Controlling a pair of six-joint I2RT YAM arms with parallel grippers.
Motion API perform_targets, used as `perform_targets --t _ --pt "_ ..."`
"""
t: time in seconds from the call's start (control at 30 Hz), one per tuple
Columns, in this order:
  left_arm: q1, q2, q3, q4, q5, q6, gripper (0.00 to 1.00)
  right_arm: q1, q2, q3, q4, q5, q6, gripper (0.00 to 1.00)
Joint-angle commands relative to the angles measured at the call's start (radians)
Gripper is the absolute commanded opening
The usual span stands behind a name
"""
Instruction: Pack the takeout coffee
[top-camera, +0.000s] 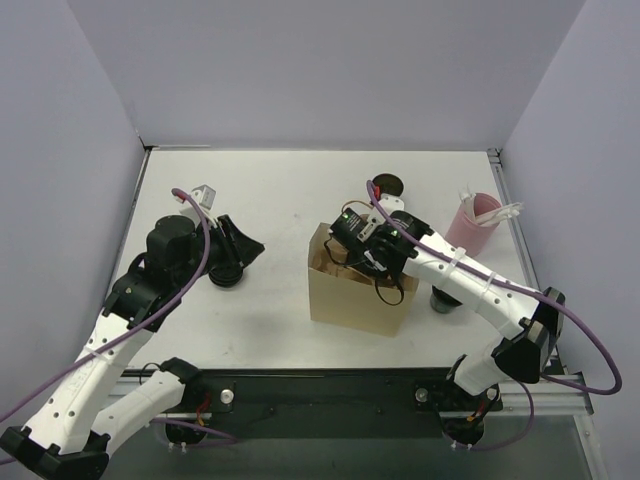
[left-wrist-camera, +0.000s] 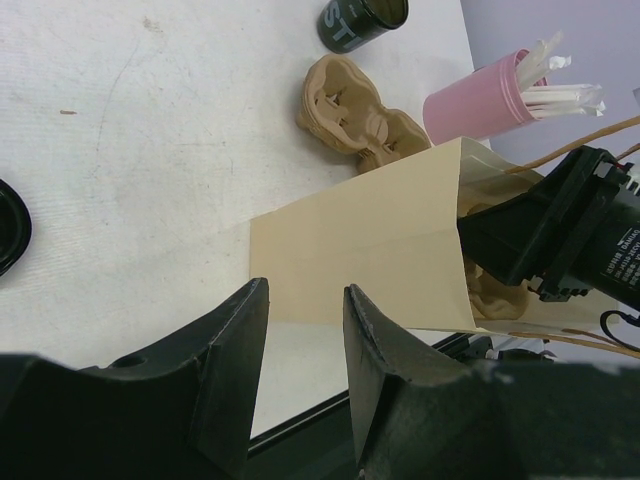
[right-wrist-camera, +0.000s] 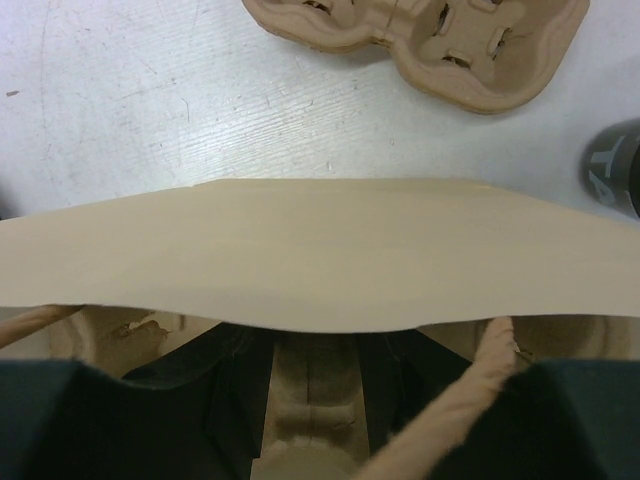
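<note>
Down inside the paper bag (top-camera: 355, 300), the right gripper (right-wrist-camera: 310, 390) has its jaws closed on the middle ridge of a pulp cup carrier (right-wrist-camera: 100, 335). That grip looks chosen so the tray goes down level and sits flat on the bag's bottom. The bag's near wall bows across the right wrist view, so the carrier's seat cannot be seen. Off to the side, the left gripper (left-wrist-camera: 305, 300) hangs above the table (top-camera: 260, 190) with its jaws parted and nothing between them, facing the bag's flat side, probably ready to steady it. A black lid (top-camera: 225, 276) lies just beside it. Beyond the bag, a second carrier (left-wrist-camera: 350, 110) lies on the table, a dark cup (top-camera: 388, 185) stands further back, and a pink cup (top-camera: 473, 222) holds straws.
</note>
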Motion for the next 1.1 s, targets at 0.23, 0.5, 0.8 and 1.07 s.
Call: perform_targets --t 0.23,0.5,0.8,1.07 --pt "-0.005 -0.018 0.039 -0.013 -0.027 0.031 0.46 0.009 -0.001 -0.033 0.015 0.022 0.036 0.62" --pt "-0.005 0.008 0.066 -0.009 -0.013 0.049 0.5 0.003 -0.054 -0.027 -0.016 0.023 0.011 0.63" --pt "-0.041 0.067 0.109 0.01 0.054 0.046 0.52 0.006 -0.056 -0.038 0.021 -0.04 -0.027 0.53" --pt "-0.165 0.153 0.247 -0.056 -0.027 0.08 0.56 0.001 -0.107 0.061 -0.002 -0.129 -0.078 0.54"
